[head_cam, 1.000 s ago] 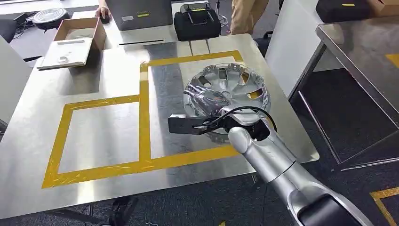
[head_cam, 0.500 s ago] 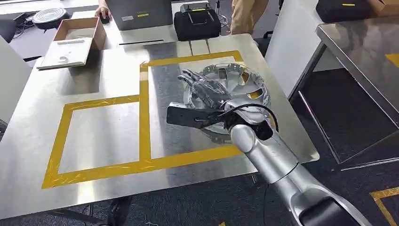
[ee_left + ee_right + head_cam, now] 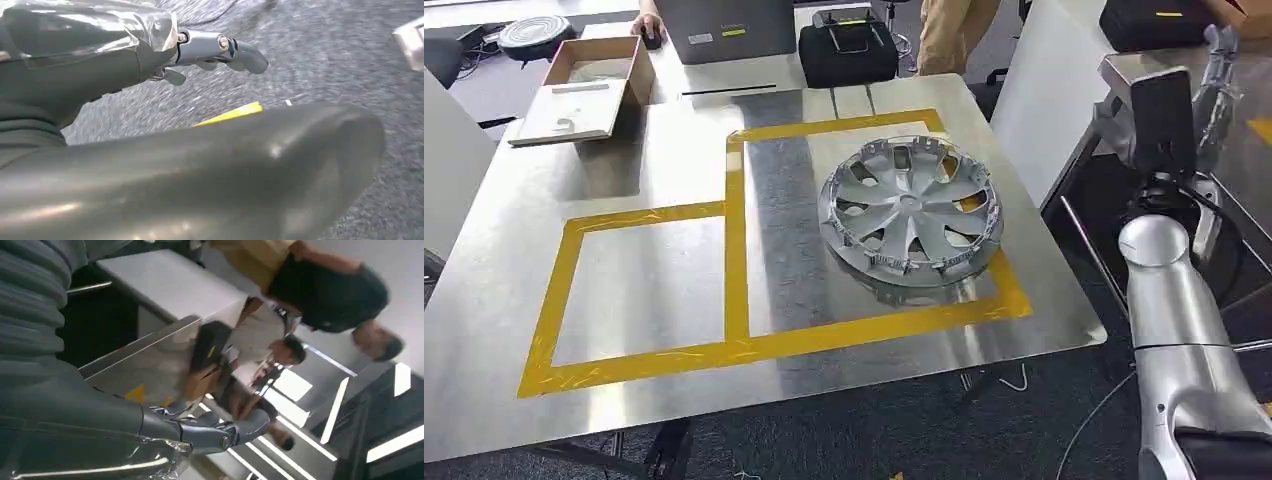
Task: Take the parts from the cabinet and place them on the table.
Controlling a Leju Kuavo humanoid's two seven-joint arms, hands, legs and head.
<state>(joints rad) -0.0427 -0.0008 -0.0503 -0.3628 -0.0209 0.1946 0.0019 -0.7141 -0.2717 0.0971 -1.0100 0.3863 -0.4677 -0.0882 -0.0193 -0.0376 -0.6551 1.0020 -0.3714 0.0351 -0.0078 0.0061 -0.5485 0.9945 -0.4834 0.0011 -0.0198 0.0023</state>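
One hubcap (image 3: 911, 212) lies on my desk (image 3: 664, 140), a silver wheel cover with spokes fanning out from its hub. It rests inside the right-hand one of two rectangles marked in yellow tape (image 3: 734, 235), its far rim tipped up a little so the spoked face looks up and slightly toward me. Being round, it has no long axis; the disc sits nearly flat on the steel. Nothing touches it.

My right hand (image 3: 1214, 75) is raised well to the right of the hubcap, off past the desk edge and in front of a second steel table (image 3: 1194, 110). It grasps nothing; the fingers (image 3: 220, 432) are released and stretched out, as the right wrist view shows. My left hand (image 3: 210, 55) hangs low over grey carpet with a strip of yellow floor marking beneath it, holding nothing, its fingers only loosely bent.

Beyond the hubcap, at the far edge of the desk, stands one black bag (image 3: 847, 45). To the far left of the hubcap sits one open cardboard box (image 3: 594, 75), with a white tray (image 3: 564, 115) leaning at its front. A person (image 3: 949, 30) stands behind the desk.
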